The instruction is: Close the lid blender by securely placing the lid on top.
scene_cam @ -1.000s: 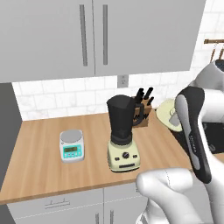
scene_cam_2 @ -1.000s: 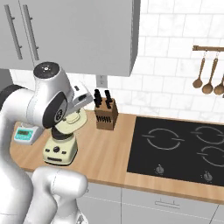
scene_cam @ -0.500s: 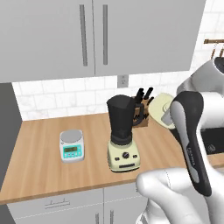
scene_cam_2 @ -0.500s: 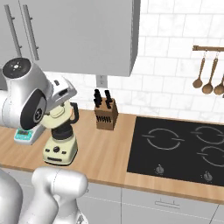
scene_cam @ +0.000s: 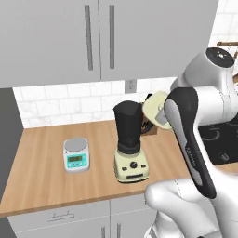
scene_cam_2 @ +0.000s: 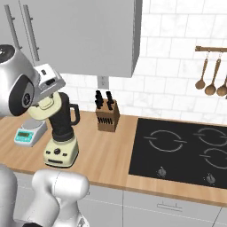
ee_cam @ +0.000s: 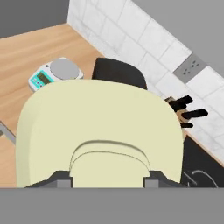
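Above the counter (scene_cam: 46, 153), beside jar top: gripper (ee_cam: 109, 177) clamped on lid (ee_cam: 100, 127), held tilted, edge near blender (scene_cam: 130, 139) rim. Jar mouth (ee_cam: 118, 72) open, just past the lid's far edge in hand view. Lid not yet on; needs levelling, shifting over mouth, then lowering. Scale (scene_cam: 76, 154) and knife block (scene_cam_2: 107, 116) clear of path.

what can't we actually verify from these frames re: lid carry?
- End effector fingertips: in the right base view the lid hides them; in the hand view the fingers show in front of it, at both sides of its handle.
- Blender jar mouth: in the hand view the lid covers most of it, so alignment is unclear.
- Lid's right part: left base view, behind the forearm.
- Scale display digits: too small.
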You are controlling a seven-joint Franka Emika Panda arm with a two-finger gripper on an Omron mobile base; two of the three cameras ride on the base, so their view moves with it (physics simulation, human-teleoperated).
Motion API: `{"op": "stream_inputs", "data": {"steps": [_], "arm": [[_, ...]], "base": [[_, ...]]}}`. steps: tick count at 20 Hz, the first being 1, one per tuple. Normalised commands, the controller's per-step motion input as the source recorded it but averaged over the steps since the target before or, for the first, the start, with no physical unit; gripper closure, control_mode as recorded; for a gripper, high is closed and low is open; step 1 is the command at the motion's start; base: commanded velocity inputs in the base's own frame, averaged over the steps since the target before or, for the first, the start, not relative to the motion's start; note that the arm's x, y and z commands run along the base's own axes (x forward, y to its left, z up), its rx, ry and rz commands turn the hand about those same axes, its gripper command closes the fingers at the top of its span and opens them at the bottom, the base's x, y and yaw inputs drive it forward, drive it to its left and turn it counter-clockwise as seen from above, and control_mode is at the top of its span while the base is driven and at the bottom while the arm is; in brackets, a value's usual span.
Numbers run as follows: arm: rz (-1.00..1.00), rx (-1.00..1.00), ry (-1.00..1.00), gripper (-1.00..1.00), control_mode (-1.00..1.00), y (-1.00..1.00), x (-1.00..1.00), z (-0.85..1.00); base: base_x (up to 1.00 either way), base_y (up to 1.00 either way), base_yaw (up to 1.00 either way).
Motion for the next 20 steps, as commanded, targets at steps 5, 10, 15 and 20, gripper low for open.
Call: {"op": "stream_inputs", "data": {"steps": [5,10,15,20], "arm": [[0.03,0.0,0.08,1.0,-1.0,0.0,0.24,0.0],[0.01,-0.01,0.1,1.0,-1.0,0.15,0.02,0.0],[0.0,-0.04,0.12,1.0,-1.0,0.32,0.09,0.0],[0.0,-0.03,0.08,1.0,-1.0,0.27,0.11,0.0]], "base": [[0.0,0.0,0.0],[0.0,0.0,0.0],[0.0,0.0,0.0],[0.0,0.0,0.0]]}}
